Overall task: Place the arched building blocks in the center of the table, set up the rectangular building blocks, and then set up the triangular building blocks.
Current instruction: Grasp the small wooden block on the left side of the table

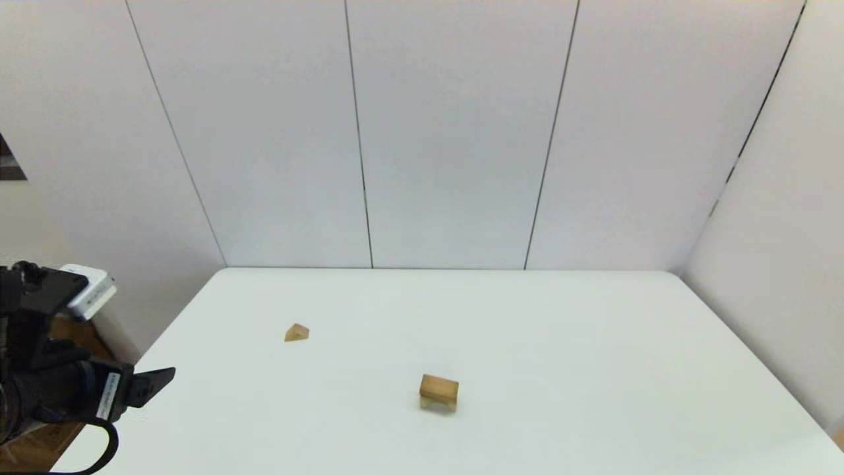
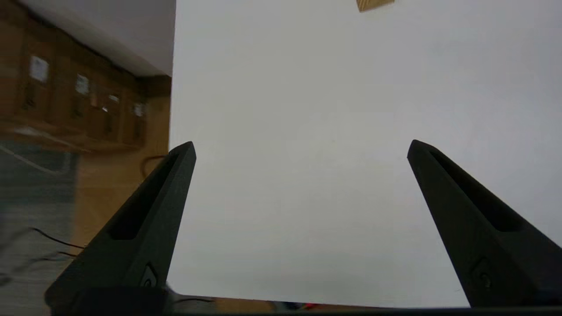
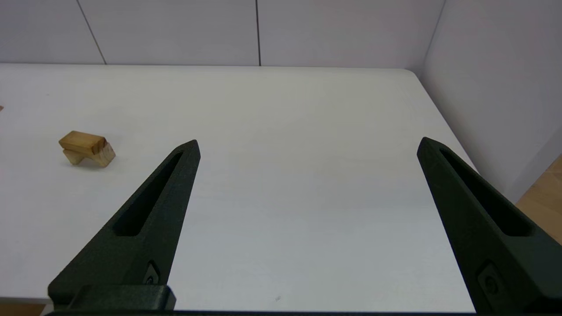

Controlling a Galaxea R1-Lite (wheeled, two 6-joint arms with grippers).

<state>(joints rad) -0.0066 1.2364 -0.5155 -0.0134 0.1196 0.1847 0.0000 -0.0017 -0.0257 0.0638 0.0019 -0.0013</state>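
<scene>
Pale grey wall panels (image 1: 455, 132) close in the white desk (image 1: 560, 369) on its far and right sides as we look down from our head camera. Near the middle of the desk stands the arch block (image 1: 438, 402), its cut-out facing down, with the flat bar (image 1: 440, 388) lying across its top, the two touching as a small stack. The little wedge (image 1: 297, 332) sits by itself on the desk, well apart from the stack, off to our left and farther back. Our left tool (image 2: 300, 151) hovers at the desk's left edge, its two black fingers (image 2: 149, 219) spread wide with nothing between them; its wrist camera catches only a corner of a wooden block at the far rim of its view. Our right tool (image 3: 307, 147) is out of sight from the head camera; its own wrist view shows it over the near right part of the desk, fingers (image 3: 474, 210) likewise spread and empty, the stack lying well off to its left.
</scene>
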